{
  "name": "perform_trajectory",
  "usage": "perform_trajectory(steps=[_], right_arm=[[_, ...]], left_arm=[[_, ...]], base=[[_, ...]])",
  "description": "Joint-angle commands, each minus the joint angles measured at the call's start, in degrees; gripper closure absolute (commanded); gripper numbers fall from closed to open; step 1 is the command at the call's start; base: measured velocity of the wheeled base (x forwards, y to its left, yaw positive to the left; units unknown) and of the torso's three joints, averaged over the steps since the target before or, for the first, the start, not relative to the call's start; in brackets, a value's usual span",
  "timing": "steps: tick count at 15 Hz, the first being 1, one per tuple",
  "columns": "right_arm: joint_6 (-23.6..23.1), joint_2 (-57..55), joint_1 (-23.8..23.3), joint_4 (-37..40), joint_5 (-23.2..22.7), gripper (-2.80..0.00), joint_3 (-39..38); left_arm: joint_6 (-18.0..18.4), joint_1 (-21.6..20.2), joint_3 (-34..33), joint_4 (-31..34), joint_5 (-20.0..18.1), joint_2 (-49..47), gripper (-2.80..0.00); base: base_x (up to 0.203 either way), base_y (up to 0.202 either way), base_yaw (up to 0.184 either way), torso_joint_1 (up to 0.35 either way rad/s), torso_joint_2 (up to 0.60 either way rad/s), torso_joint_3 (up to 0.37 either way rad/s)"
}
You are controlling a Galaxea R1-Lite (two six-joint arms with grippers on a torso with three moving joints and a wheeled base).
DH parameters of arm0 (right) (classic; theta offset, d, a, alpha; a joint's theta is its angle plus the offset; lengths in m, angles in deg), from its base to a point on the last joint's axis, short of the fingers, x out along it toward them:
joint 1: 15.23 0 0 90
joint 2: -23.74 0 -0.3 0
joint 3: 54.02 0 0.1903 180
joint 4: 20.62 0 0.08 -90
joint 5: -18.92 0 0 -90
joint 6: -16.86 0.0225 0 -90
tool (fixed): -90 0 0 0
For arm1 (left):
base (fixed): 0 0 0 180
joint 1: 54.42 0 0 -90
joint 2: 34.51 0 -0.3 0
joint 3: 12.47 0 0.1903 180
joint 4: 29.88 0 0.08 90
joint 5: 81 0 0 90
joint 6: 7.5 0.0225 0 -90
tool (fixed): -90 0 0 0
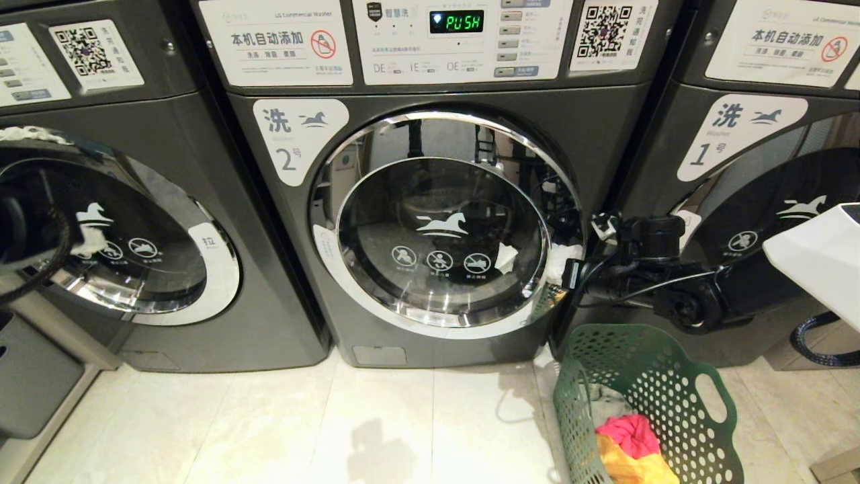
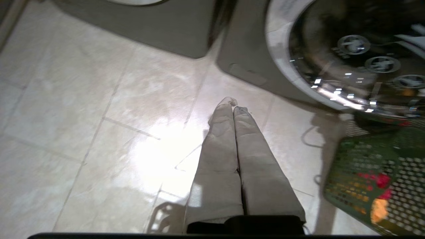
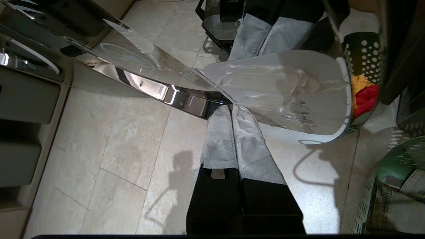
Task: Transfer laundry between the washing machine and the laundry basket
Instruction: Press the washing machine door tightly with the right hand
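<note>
Nearest, on the pale tiled floor [image 1: 269, 430]: the green laundry basket [image 1: 672, 383] at the front right, sitting just right of the door of machine 2, tilted so its opening faces the camera. Laundry [image 1: 631, 447] inside it, a pink-red piece on top of a yellow-orange piece, piled in the near end; some greyish fabric shows behind them along the basket wall, can't make out more. Left gripper [image 2: 232, 103] shows in its wrist view and at the left edge of the head view, fingers pressed together, holding nothing, hanging over bare floor tile between machine 2 and the machine to its left, basket off to one side. Right gripper [image 3: 229, 108] also has its cloth-wrapped fingers pressed together, nothing between them, tips right at the chrome rim of the door, close under the white label there; contact can't be confirmed. In head view the right arm [image 1: 645, 269] reaches across from the right at the door's right edge, above the basket. Farther back, the washing machine [image 1: 430, 202], dark grey, label 2, door looks closed from the head view, display reads PUSH. Same-type machine labelled 1 [image 1: 739, 134] stands to its right, another like machine [image 1: 101, 202] to its left.
</note>
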Motion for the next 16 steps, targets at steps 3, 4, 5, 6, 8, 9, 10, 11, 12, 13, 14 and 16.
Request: perform_trajectory(steps=[3, 4, 5, 6, 8, 9, 10, 11, 12, 13, 14, 16], right_arm=[[-1.79, -1.7, -0.77, 0.03, 1.86, 0.0, 2.52], [-2.8, -2.21, -0.93, -0.16, 2.16, 0.0, 2.59], [-3.39, -2.49, -0.94, -0.3, 3.18, 0.0, 2.87], [-3.54, -2.81, -0.94, -0.33, 3.85, 0.0, 3.27], [-3.56, -3.75, -1.0, -0.48, 4.76, 0.0, 5.02], [-3.55, -4.49, -1.02, -0.5, 5.21, 0.0, 6.29], [-3.54, -5.43, -1.03, -0.5, 5.62, 0.0, 7.74], [-3.54, -6.28, -1.03, -0.5, 5.95, 0.0, 9.27], [-3.6, -7.36, -1.08, -0.5, 6.51, 0.0, 10.43], [-3.63, -7.95, -1.11, -0.5, 6.96, 0.0, 11.06], [-3.63, -8.35, -1.12, -0.54, 7.28, 0.0, 11.29], [-4.45, -9.39, -1.12, -1.12, 8.73, 0.0, 12.33]], left_arm=[[0.06, -12.52, -15.43, 0.09, 2.0, 12.82, 0.0], [0.04, -14.33, -17.84, 0.07, 2.07, 14.95, 0.0], [0.08, -15.35, -20.24, 0.06, 2.12, 16.93, 0.0], [0.05, -15.93, -22.35, 0.06, 2.13, 18.65, 0.0], [0.06, -16.33, -26.82, -0.02, 2.09, 22.39, 0.0], [0.09, -16.37, -29.23, -0.41, 2.03, 24.28, 0.0], [0.16, -16.39, -31.66, -0.96, 1.94, 25.72, 0.0], [0.28, -16.4, -33.6, -1.38, 1.89, 26.95, 0.0], [0.39, -16.4, -35.36, -2.07, 1.82, 27.91, 0.0], [0.51, -16.4, -36.9, -2.71, 1.8, 28.86, 0.0], [0.88, -16.4, -38.15, -2.87, 1.81, 30.03, 0.0], [3.08, -16.4, -40.64, -2.99, 1.76, 33.33, 0.0]], base=[[0.0, 0.0, 0.0, 0.0, 0.0, 0.0], [0.0, 0.0, 0.0, 0.0, 0.0, 0.0], [0.0, 0.0, 0.0, 0.0, 0.0, 0.0], [0.0, 0.0, 0.0, 0.0, 0.0, 0.0], [0.0, 0.0, 0.0, 0.0, 0.0, 0.0], [0.0, 0.0, 0.0, 0.0, 0.0, 0.0], [0.0, 0.0, 0.0, 0.0, 0.0, 0.0], [0.0, 0.0, 0.0, 0.0, 0.0, 0.0], [0.0, 0.0, 0.0, 0.0, 0.0, 0.0], [0.0, 0.0, 0.0, 0.0, 0.0, 0.0], [0.0, 0.0, 0.0, 0.0, 0.0, 0.0], [0.0, 0.0, 0.0, 0.0, 0.0, 0.0]])
